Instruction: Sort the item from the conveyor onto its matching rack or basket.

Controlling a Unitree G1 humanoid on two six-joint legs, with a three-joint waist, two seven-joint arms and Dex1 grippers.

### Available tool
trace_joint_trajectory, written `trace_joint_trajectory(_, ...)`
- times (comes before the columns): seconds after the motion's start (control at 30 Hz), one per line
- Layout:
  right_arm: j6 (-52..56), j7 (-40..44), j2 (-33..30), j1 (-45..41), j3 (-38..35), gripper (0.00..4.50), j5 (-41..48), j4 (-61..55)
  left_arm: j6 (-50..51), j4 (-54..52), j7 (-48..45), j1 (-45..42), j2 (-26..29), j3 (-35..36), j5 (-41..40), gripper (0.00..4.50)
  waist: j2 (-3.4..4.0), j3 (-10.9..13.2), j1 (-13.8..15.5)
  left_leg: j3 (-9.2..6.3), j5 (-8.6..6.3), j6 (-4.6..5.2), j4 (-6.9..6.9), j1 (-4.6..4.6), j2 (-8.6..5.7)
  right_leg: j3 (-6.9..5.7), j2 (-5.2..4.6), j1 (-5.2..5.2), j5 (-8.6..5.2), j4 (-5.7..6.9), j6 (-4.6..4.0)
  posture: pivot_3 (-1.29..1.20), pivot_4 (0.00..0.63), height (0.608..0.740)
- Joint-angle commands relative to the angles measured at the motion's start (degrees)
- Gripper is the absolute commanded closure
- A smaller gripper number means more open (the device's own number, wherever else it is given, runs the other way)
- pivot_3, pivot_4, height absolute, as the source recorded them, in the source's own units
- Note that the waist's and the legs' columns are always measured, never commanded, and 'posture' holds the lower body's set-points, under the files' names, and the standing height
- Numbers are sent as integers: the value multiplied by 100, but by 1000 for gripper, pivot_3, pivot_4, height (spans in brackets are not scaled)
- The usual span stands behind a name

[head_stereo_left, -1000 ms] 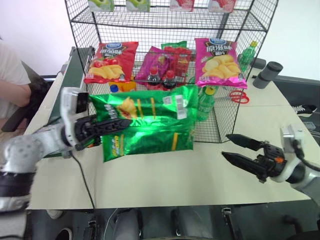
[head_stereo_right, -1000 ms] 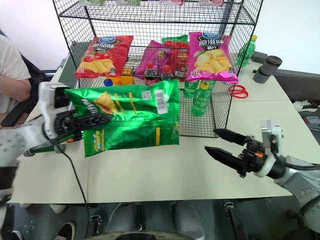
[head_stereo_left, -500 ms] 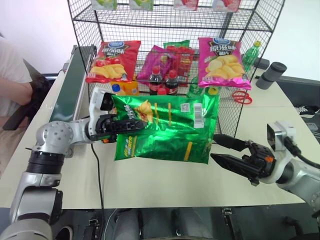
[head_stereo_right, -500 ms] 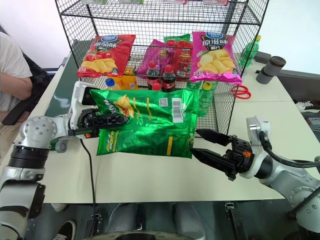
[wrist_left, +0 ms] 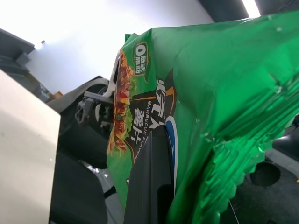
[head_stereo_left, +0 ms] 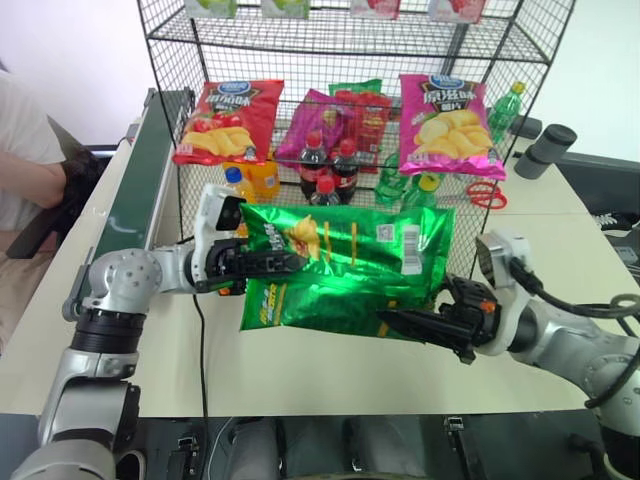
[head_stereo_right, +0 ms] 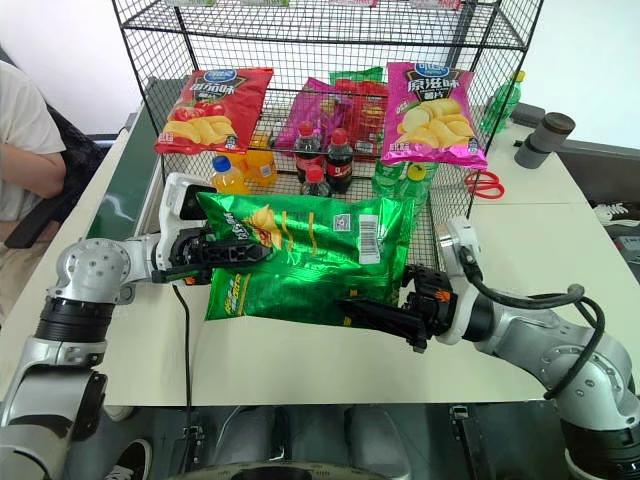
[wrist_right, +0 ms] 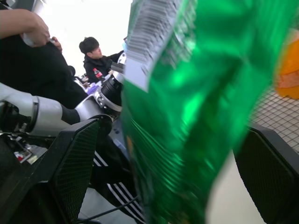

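Beige table (head_stereo_left: 300,360) in front of wire rack (head_stereo_left: 350,40): green chip bag (head_stereo_left: 345,265) hangs above it, long axis sideways, left end clamped by left gripper (head_stereo_left: 275,263). Right gripper (head_stereo_right: 375,312) sits at its right end, jaws apart straddling the bag edge, not yet closed.

The green chip bag (wrist_left: 210,107) carries the English words "BARBECUE FLAVOR" beneath large Chinese characters, with a round green badge reading "0" near its top corner; its white barcode label cannot be read
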Motion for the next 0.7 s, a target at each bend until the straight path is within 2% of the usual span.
trace_joint_trajectory(0.03, 40, 11, -26, -60, 22, 903, 111, -43, -192, -225, -35, 51, -52, 205, 79, 4500, 0, 0, -2, 0, 0, 0, 0, 0, 1, 0, 0, 0, 0, 0, 0, 0, 150, 740)
trace_joint_trajectory(0.27, 75, 24, -38, -68, 61, 4349, 34, -47, -409, -269, -59, 98, -122, 230, 308, 4500, 0, 0, -2, -2, -1, 1, 0, 1, 1, -2, 1, 1, 0, 1, 0, 0, 150, 740)
trace_joint_trajectory(0.43, -46, 13, 17, -78, 47, 4455, -189, -29, -631, -197, 107, 109, -173, 271, 580, 4500, 0, 0, -2, -2, -1, 1, 0, 0, 1, -2, 1, 1, 0, 0, 0, 0, 150, 740)
trace_joint_trajectory(0.53, -124, 16, 2, -47, 10, 4500, -407, -49, -808, -137, 166, 125, -178, 333, 747, 3616, 0, 0, 0, -2, -1, 1, 0, 0, 1, -2, 1, 1, 0, 0, 0, 0, 150, 740)
trace_joint_trajectory(0.7, -653, 37, -111, 95, -12, 4500, -1488, -287, -865, -177, 213, 216, -69, 531, 776, 1126, 0, 0, -9, -2, -1, 2, -1, -2, 1, -2, 2, -2, 0, 0, 0, 0, 150, 740)
